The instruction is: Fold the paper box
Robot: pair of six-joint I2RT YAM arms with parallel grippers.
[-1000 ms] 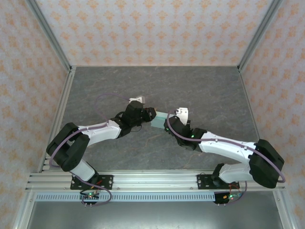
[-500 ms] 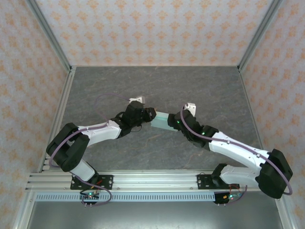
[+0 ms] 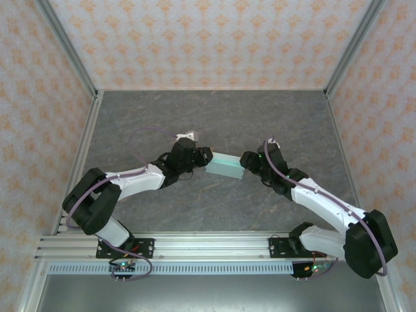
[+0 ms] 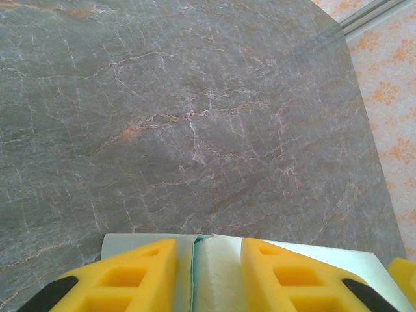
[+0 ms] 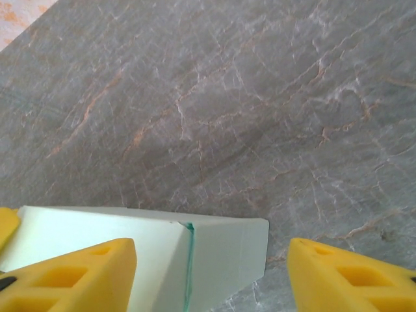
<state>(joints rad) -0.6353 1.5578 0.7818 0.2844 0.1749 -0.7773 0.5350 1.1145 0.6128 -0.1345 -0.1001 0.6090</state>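
Holding the paper box (image 3: 224, 166) by its left end with the left end effector (image 3: 207, 158). Its jaws are standing narrow and clamping the cardboard, and the seam is showing between the yellow fingers (image 4: 162, 273) at the bottom of the left wrist view. In the top view the box is sitting at centre frame, bridging the gap between the two wrists, long axis running left to right. Can't tell whether it is resting on the worktop (image 3: 195, 117) or hanging above it.

Right end effector (image 5: 211, 250) is part open and closing, straddling the box's free end and gripping nothing. In the right wrist view the box is lying lower left, overlapping the left finger. The right finger (image 5: 299, 260) is sitting well apart from it, with bare worktop between them.

My read: the right side is lining up to pinch the free end and square the fold.

Doing it well:
- Centring the jaws on the box before closing, so one finger isn't shoving it sideways against the left grip.
- Closing gently, since thin card is likely creasing easily.
- Keeping the left clamp rigid as the anchor, without twisting.
- Landing the fingers off the green seam line, so it isn't popping open.
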